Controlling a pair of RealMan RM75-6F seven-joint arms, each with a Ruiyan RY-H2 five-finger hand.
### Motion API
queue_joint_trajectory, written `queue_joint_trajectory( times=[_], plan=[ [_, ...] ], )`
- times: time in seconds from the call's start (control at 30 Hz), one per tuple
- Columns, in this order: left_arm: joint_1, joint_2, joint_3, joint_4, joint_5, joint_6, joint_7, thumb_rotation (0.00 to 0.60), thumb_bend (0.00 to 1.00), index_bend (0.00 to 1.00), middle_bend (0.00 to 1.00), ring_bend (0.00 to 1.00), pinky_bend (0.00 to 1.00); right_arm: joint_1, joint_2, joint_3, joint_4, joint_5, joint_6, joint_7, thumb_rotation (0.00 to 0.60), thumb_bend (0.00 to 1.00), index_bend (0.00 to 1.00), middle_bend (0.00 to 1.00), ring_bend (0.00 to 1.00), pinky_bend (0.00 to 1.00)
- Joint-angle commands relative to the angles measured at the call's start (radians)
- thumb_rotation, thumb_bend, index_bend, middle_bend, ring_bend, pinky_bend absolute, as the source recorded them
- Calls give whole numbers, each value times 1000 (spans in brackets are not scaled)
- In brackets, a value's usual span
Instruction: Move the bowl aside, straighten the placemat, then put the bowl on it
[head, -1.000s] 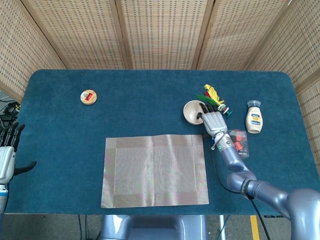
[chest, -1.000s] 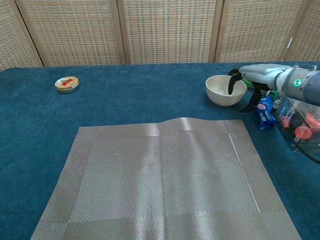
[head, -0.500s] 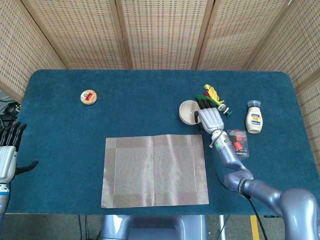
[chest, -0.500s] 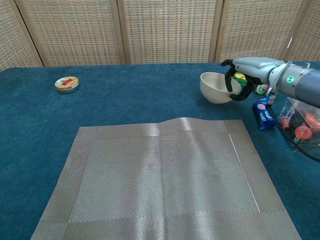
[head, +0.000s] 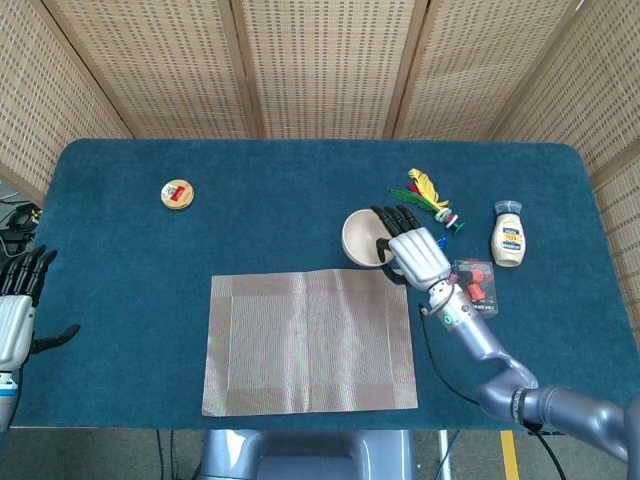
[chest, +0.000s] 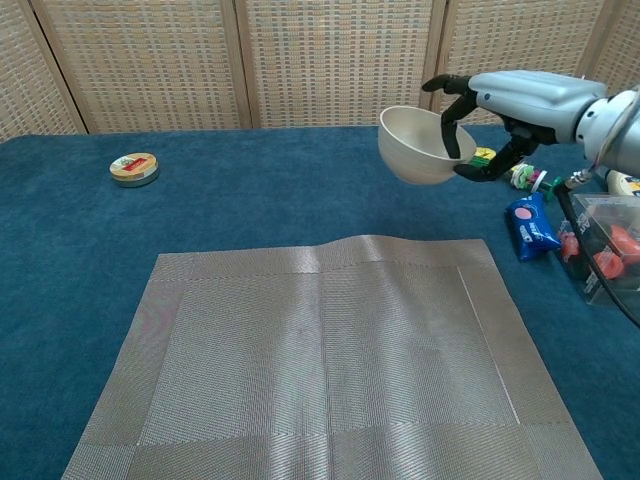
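Chest view shows the right hand (chest: 500, 100) gripping the cream bowl (chest: 415, 147) by its rim, dark fingers hooked over the edge into the inside and the thumb underneath on the outer wall. The bowl is lifted clear of the blue table (chest: 250, 200) and tilted, its opening turned up and towards the hand. It hangs above the cloth just past the far right corner of the placemat (chest: 320, 360), not over the mat itself as far as this view tells.

From the head view the same right hand (head: 415, 255) covers the right side of the bowl (head: 360, 238), which sits just beyond the placemat's (head: 310, 340) upper right corner. The placemat lies flat and roughly square to the table edge, with a slight ripple along its far border visible in the chest view.

The left hand (head: 18, 310) is at the far left edge of the head view, off the table side, fingers spread and upright, holding nothing.

To the right of the bowl lie a bundle of coloured feathers (head: 425, 190), a blue packet (chest: 525, 222), a clear box with red pieces (chest: 605, 250), and a small mayonnaise bottle (head: 508, 235). A round tin (head: 177, 194) sits well apart on the far left of the table.
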Motion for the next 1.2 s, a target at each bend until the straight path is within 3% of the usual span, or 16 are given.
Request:
queue_joint_trajectory(
  times=[0.03, 0.3, 0.83, 0.9, 0.97, 1.0, 1.03, 1.2],
  plan=[
    [4, 7, 2, -6, 10, 2, -11, 600, 0, 0, 0, 0, 0, -40, 96, -67, -172, -94, 50, -88, 600, 582, 719, 0, 0, 0],
    [11, 20, 5, -17, 27, 2, -30, 600, 0, 0, 0, 0, 0, -42, 104, -138, -349, -183, 27, -209, 600, 583, 721, 0, 0, 0],
    [11, 35, -5, -14, 9, -21, -59, 600, 0, 0, 0, 0, 0, 0, -106, -138, -255, -129, -67, -410, 600, 579, 718, 0, 0, 0],
    [10, 35, -6, -13, 7, -23, -60, 600, 0, 0, 0, 0, 0, 0, -120, -137, -236, -122, -67, -422, 600, 484, 597, 0, 0, 0],
    [10, 35, -7, -12, 6, -26, -59, 600, 0, 0, 0, 0, 0, -1, -122, -140, -229, -123, -65, -428, 600, 155, 197, 0, 0, 0],
    [9, 35, -7, -12, 5, -26, -59, 600, 0, 0, 0, 0, 0, -3, -119, -141, -230, -123, -64, -430, 600, 31, 49, 0, 0, 0],
    [9, 35, -7, -11, 5, -27, -58, 600, 0, 0, 0, 0, 0, -5, -115, -142, -233, -121, -63, -432, 600, 0, 7, 0, 0, 0],
    [6, 30, -6, -10, 2, -36, -48, 600, 0, 0, 0, 0, 0, -39, -27, -147, -334, -140, -7, -394, 600, 0, 0, 0, 0, 0]
  ],
)
